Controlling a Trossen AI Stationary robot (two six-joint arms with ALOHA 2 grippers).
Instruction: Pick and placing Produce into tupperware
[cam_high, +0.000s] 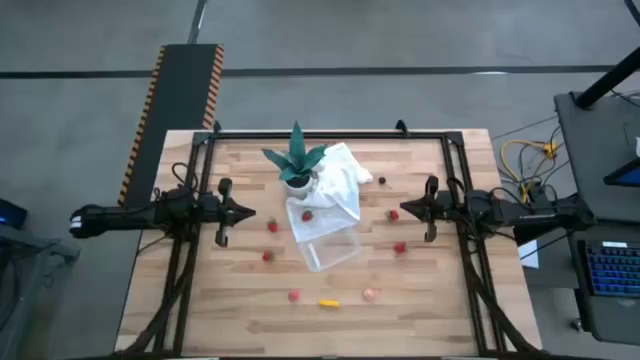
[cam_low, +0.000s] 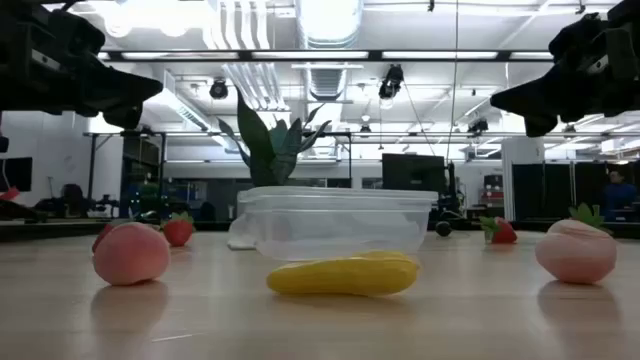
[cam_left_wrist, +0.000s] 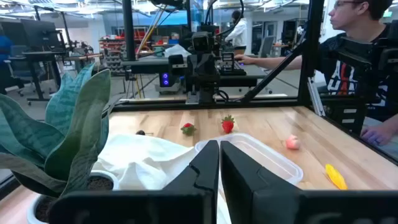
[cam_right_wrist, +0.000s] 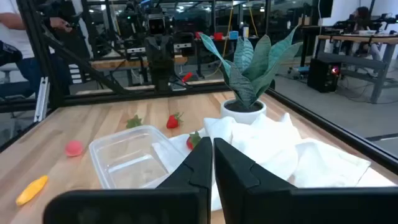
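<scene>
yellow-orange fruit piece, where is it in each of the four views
High view: the yellow-orange fruit piece lies near the table's front edge, just front of the tupperware.
Low view: bottom centre, directly before the tupperware.
Left wrist view: at the right, beyond the tupperware.
Right wrist view: lower left, beside the tupperware.
Shared landmark: the tupperware.

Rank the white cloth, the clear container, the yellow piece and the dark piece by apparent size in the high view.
1. White cloth
2. Clear container, somewhat smaller; it partly overlaps the cloth, so the gap is unsure
3. Yellow piece
4. Dark piece, a mere dot
</scene>
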